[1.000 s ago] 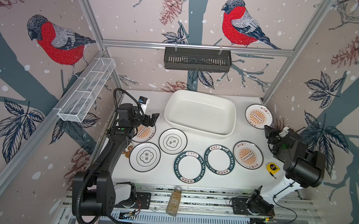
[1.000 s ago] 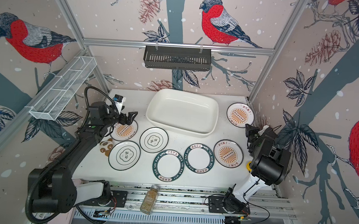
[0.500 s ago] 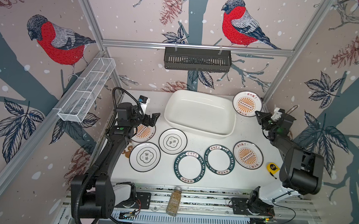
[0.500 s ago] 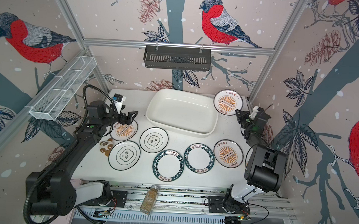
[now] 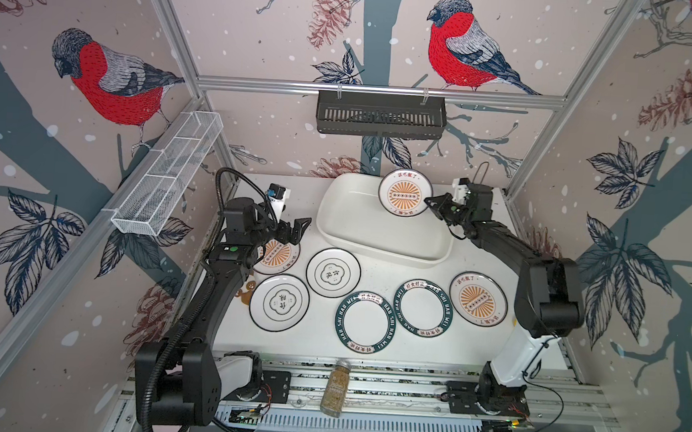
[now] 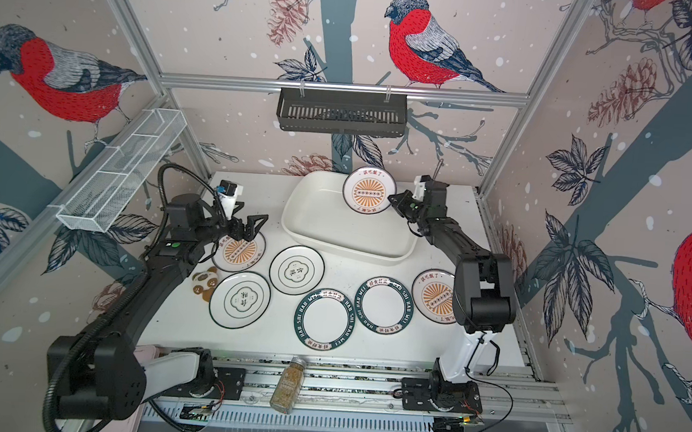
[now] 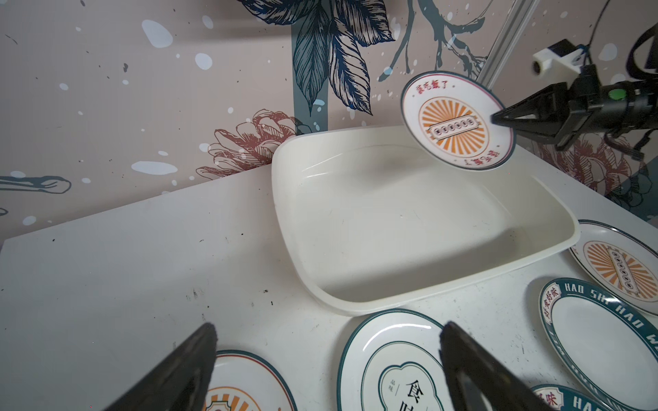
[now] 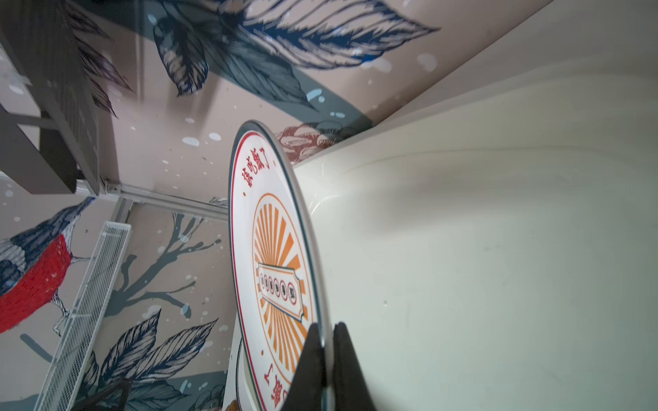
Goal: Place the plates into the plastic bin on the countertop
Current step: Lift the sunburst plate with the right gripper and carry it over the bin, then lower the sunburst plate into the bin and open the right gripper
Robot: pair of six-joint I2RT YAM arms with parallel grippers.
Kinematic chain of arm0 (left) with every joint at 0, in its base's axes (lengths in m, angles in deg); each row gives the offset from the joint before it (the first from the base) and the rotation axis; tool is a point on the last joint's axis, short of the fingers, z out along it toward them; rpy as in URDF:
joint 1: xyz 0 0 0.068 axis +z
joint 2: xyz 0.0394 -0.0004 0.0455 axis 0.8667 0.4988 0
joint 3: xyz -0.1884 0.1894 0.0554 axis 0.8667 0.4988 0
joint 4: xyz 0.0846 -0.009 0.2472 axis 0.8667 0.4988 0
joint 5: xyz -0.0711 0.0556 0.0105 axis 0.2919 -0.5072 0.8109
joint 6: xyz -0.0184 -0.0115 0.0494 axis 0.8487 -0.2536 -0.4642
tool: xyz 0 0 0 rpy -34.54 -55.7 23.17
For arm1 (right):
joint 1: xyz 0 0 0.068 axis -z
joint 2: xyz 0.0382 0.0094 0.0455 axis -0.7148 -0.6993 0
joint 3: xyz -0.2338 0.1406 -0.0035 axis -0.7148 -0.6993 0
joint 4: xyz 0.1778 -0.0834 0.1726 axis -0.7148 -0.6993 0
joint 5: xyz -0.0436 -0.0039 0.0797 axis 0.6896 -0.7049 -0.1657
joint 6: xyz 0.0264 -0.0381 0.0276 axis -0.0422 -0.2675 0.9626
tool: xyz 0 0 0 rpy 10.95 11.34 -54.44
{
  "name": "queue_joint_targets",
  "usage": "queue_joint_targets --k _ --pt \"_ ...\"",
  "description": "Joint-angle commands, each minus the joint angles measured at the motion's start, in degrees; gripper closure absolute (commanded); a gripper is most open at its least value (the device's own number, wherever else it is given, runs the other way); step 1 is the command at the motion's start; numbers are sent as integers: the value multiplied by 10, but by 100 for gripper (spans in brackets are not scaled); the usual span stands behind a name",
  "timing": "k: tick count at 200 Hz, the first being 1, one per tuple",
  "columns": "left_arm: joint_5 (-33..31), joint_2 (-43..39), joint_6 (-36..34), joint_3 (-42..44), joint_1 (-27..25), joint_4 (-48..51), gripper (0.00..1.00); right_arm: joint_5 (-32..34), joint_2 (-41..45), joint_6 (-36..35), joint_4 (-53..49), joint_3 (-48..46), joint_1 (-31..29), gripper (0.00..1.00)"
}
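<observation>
Right gripper (image 8: 324, 343) pinches the sunburst plate (image 8: 274, 256) by its rim, a fingertip on each face. Plate appears nearly edge-on against the bin (image 8: 480, 249) (interior bare, glossy). Wire rack (image 8: 85, 302) and black basket (image 8: 53, 117) line the walls beyond.

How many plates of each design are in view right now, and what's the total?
Orange sunburst plates: 3 (one in the right gripper over the plastic bin, two on the countertop)
Black-rim flower plates: 2
Green lettered-rim plates: 2
Total: 7
</observation>
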Motion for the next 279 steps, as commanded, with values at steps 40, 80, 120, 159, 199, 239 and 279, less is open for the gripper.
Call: queue_joint_targets --k 40,80,120,159,199,239,279 --pt "9 -9 -38 -21 -6 30 3 28 -128 -19 -33 124 -89 99" --pt "23 -13 -27 -17 -8 32 3 31 -206 -38 -92 209 -123 98" --pt "30 -14 -15 -13 -11 27 3 30 -253 -38 -113 251 -134 98" --pt "36 -12 -6 -9 -11 20 3 20 -287 -33 -119 283 -134 97" --pt "36 -12 -5 -4 -13 21 3 10 -313 -28 -129 317 -130 94" --pt "38 -12 -3 -2 -13 18 3 0 -338 -29 -146 344 -128 92" --pt "38 -13 -4 -1 -14 18 3 -7 -348 -31 -148 347 -125 88"
